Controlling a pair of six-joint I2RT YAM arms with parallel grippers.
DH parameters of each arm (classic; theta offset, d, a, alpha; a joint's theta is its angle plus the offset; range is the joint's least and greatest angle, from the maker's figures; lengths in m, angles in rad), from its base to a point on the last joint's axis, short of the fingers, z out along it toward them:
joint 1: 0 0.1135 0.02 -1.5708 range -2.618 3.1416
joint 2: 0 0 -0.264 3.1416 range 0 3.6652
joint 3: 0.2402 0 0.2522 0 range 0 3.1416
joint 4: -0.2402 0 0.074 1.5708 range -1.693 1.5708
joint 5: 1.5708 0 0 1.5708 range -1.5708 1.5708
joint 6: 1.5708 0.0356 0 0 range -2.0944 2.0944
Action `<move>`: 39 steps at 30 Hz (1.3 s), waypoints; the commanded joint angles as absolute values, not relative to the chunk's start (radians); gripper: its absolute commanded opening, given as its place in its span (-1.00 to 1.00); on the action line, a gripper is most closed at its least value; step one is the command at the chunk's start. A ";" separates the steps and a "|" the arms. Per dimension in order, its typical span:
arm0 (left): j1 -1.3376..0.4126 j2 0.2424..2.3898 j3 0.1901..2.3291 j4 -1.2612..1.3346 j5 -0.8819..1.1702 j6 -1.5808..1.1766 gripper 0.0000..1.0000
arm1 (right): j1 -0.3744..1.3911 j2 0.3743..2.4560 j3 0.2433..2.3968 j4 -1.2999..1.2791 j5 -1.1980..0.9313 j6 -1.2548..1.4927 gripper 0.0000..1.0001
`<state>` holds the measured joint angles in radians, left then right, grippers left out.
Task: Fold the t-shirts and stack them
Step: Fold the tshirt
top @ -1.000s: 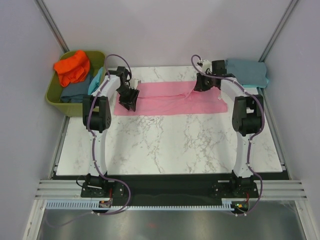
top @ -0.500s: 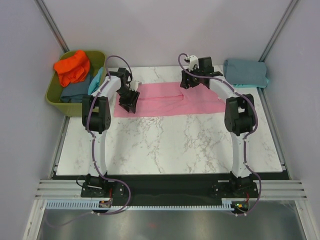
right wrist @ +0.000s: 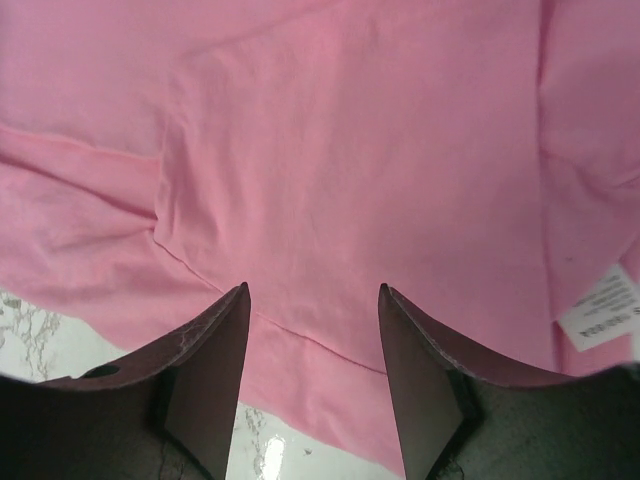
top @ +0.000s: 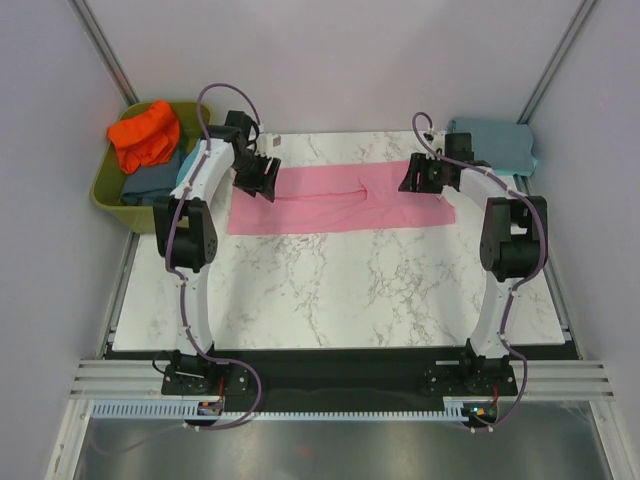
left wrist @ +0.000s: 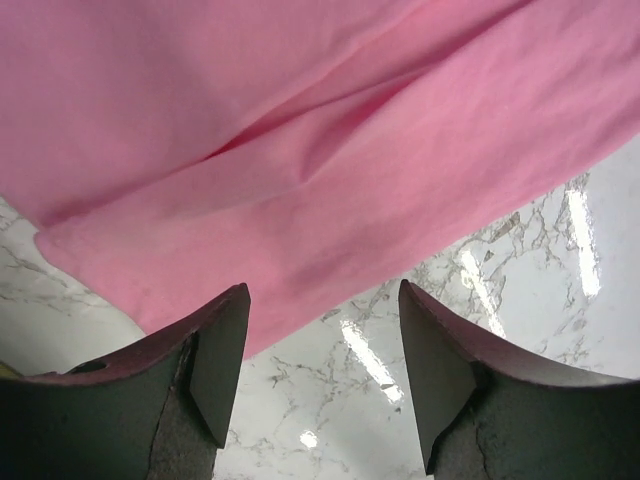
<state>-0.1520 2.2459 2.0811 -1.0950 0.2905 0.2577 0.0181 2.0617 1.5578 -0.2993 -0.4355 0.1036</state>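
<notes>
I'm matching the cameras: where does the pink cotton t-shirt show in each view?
Top external: pink cotton t-shirt lies flat across the far middle.
Left wrist: fills the upper part.
Right wrist: fills nearly everything.
Shared landmark: white marble tabletop, beside the shirt's edge.

matt pink cloth t-shirt (top: pixel 340 199), glossy marble table (top: pixel 340 290)

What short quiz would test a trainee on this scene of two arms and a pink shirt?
1. True or false: the left gripper is clamped on the flat pink cotton t-shirt.
2. Where does the crumpled orange t-shirt lie? A on the floor; B in the olive-green plastic tub; C on the pink t-shirt.
3. Fill in: the folded grey-blue t-shirt sits at the marble table's far ____ corner.
Key: 1 false, its jaws stand open; 2 B; 3 right.
</notes>
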 commanded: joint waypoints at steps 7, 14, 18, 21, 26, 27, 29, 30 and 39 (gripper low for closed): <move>-0.146 2.371 2.140 -1.084 0.275 0.264 0.36 | 0.040 2.189 1.575 -0.298 -0.480 0.147 0.24; -0.147 2.395 2.053 -1.081 0.255 0.250 0.32 | 0.041 2.253 1.632 -0.298 -0.476 0.149 0.25; -0.159 2.407 2.011 -1.088 0.216 0.245 0.30 | 0.041 2.313 1.680 -0.296 -0.456 0.153 0.26; -0.179 2.361 1.944 -1.091 0.204 0.239 0.29 | 0.049 2.357 1.738 -0.296 -0.446 0.149 0.28; -0.257 2.197 1.725 -1.092 0.218 0.206 0.29 | 0.063 2.427 1.867 -0.291 -0.434 0.163 0.32; -0.271 2.174 1.691 -1.088 0.224 0.201 0.29 | 0.066 2.443 1.884 -0.291 -0.440 0.164 0.32; -0.308 2.100 1.596 -1.080 0.232 0.193 0.29 | 0.078 2.456 1.923 -0.285 -0.430 0.164 0.36; -0.322 2.074 1.563 -1.069 0.227 0.190 0.29 | 0.090 2.460 1.934 -0.285 -0.419 0.167 0.38; -0.472 1.912 1.378 -1.042 0.209 0.186 0.29 | 0.192 2.543 2.051 -0.226 -0.431 0.253 0.47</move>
